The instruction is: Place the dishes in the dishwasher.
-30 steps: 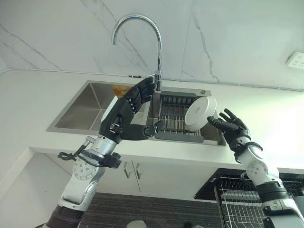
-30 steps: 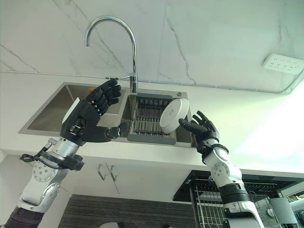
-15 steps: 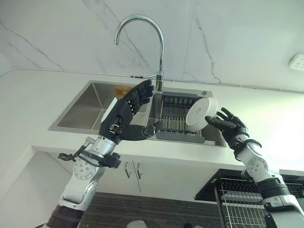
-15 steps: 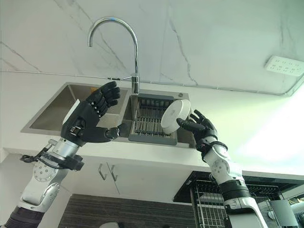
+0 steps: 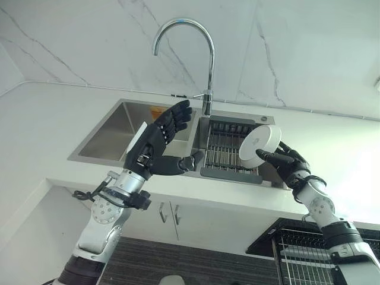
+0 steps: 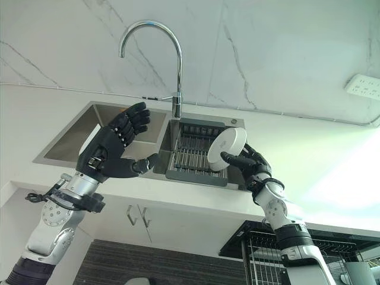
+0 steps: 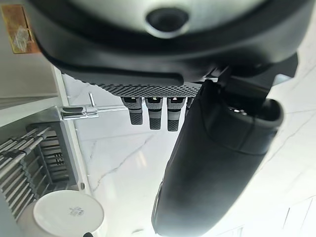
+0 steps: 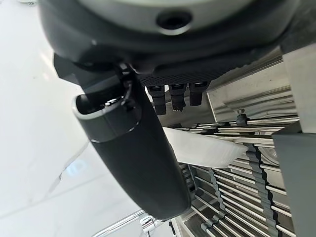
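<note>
A white round dish stands on edge, tilted, over the dark drying rack in the sink's right basin. My right hand is open at the dish's right rim, thumb across the face and fingers behind. The right wrist view shows the dish between thumb and fingers above the rack's bars. My left hand hovers open over the divider between the basins, fingers straight and thumb out, holding nothing. The left wrist view shows the dish beyond its straight fingers.
A tall chrome faucet rises behind the sink. The steel left basin has a yellow sponge at its back. White counter surrounds the sink. A dishwasher's wire rack is pulled out below the counter at lower right.
The camera has shifted a little. My right hand has moved in on the dish, thumb and fingers still open at its rim. The left hand has held its pose.
</note>
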### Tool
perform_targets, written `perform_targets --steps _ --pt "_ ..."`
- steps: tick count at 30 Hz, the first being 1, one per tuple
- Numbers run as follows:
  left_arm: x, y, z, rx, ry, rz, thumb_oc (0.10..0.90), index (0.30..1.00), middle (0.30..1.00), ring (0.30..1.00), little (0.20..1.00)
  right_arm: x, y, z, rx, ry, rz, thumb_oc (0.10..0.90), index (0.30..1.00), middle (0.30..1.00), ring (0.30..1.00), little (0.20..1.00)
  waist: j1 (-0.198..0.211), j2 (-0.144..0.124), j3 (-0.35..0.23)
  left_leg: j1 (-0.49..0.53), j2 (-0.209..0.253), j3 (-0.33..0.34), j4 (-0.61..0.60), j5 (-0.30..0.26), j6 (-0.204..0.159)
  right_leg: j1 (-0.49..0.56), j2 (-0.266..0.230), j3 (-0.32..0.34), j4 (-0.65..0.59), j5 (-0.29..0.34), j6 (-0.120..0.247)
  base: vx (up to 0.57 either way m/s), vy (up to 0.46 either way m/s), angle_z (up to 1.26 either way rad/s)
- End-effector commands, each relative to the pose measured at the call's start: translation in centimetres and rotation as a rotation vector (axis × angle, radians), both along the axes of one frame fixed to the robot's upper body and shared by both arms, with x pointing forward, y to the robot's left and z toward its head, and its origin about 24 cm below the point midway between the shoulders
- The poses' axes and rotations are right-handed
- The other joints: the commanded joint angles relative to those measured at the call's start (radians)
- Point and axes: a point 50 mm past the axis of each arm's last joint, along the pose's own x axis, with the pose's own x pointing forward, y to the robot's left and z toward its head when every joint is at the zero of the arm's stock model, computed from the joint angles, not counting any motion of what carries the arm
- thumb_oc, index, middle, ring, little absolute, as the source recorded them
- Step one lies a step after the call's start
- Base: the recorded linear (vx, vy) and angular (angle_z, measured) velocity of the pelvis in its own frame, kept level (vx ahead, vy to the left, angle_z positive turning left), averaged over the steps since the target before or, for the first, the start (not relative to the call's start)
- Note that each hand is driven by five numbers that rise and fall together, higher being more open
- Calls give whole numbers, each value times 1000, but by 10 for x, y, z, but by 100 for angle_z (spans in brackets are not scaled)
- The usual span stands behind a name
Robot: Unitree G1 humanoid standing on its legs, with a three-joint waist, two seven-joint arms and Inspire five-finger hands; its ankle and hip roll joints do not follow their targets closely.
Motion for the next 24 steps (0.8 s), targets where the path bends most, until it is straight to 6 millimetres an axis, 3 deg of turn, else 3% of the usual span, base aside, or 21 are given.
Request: perform_targets --steps 1,24 --pt "-1 -15 47 -60 -219 -89 800 900 900 900 900 26 -2 71 -9 -260 16 800 900 900 900 900 14 -2 -45 60 -6 8 9 -167 -17 52 7 31 17 -146 66 41 -4 1" --pt "0 -15 45 -50 -193 -94 800 900 900 900 900 37 -5 81 -6 -272 -11 800 900 900 900 900 42 1 -47 59 -15 -13 9 -161 -13 69 7 18 17 -153 59 31 -3 3"
